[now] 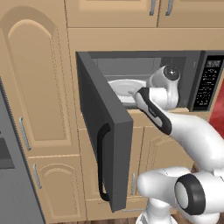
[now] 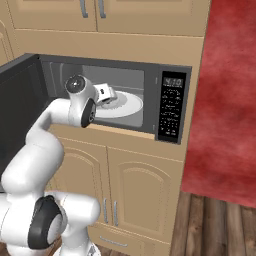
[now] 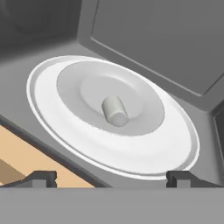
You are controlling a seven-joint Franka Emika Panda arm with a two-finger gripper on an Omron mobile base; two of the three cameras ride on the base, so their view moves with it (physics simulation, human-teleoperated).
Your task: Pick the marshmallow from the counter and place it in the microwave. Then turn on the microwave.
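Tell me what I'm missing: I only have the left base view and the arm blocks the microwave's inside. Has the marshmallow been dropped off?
Observer: Yes. In the hand view the marshmallow lies on its side in the middle of the white plate, with nothing gripping it.
Operator: And the gripper?
Observer: The gripper is open, its fingertips spread wide near the plate's front edge, apart from the marshmallow.
Operator: Is the hand inside the microwave?
Observer: In the right base view the hand is at the opening of the microwave, over the plate's left part.
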